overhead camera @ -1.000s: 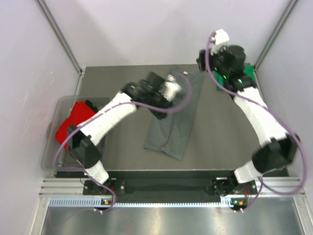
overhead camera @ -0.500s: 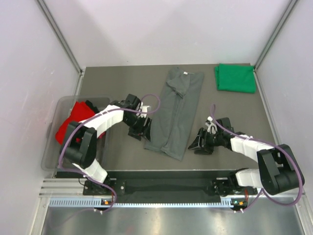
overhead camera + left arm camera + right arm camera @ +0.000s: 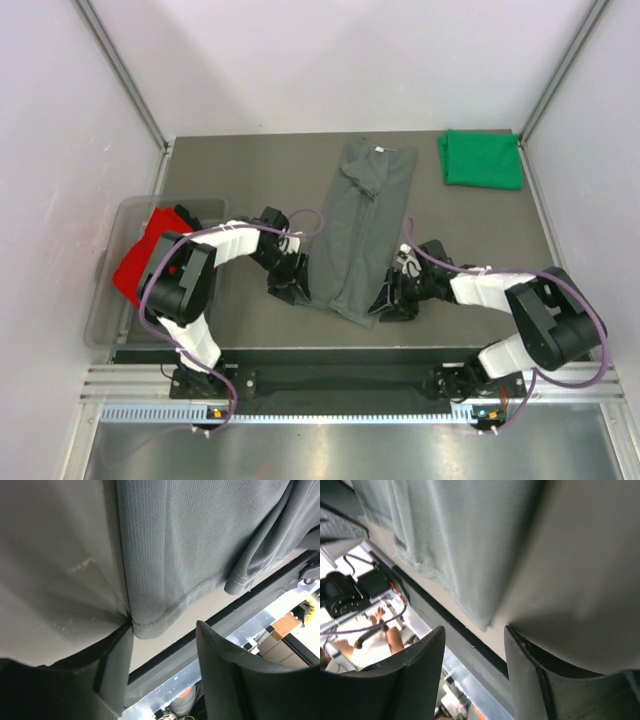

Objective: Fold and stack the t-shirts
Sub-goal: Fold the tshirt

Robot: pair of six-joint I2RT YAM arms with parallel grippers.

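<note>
Roughly, the job looks under halfway. One green t-shirt lies folded into a neat rectangle at the 1 o'clock corner of the table, so that one seems finished. The dark grey t-shirt lies mid-table as a long strip running from 12 o'clock towards 6, its sides apparently folded in already. By my reading it needs its crosswise folds and then a place on the green one. At 9 o'clock the clear tub holds a red t-shirt, bunched and unfolded.

Both arms are reached low and drawn in, elbows out, wrists down by the table at the strip's near hem. The left end effector sits at the hem's 7 o'clock corner. Its wrist view shows the fingers spread, the corner just ahead of the gap and nothing pinched. The right end effector is at the 5 o'clock corner, likewise spread and empty, with the hem corner just ahead of its fingers.
</note>
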